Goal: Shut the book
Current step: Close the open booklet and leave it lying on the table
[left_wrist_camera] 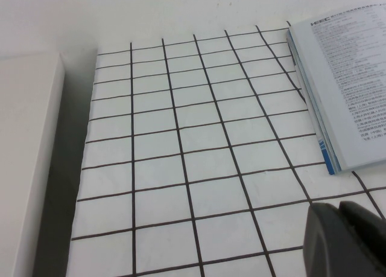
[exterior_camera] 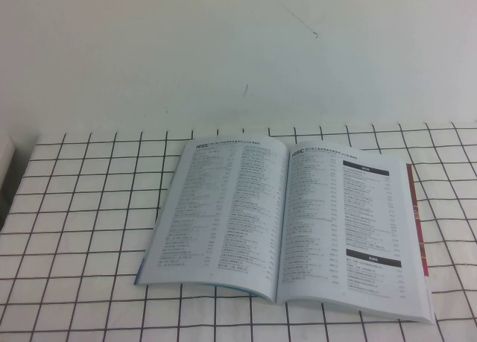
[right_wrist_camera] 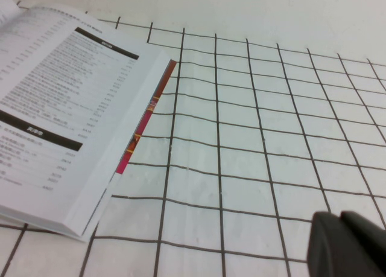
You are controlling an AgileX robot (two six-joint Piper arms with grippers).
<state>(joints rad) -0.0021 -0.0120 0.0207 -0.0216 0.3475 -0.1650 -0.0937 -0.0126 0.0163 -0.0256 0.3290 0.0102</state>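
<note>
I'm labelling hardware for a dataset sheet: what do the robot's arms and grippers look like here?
Little shows. The left gripper is a dark grey, matte, rounded block with a seam, above the white black-gridded tablecloth left of the open printed paperback book. The right gripper, right of the book, looks alike. No arms, cables or markings are visible.

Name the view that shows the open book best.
High view: the whole book, both pages. Left wrist view catches only one page's edge, right wrist view one page and red cover. Left gripper and right gripper hang beside it.
</note>
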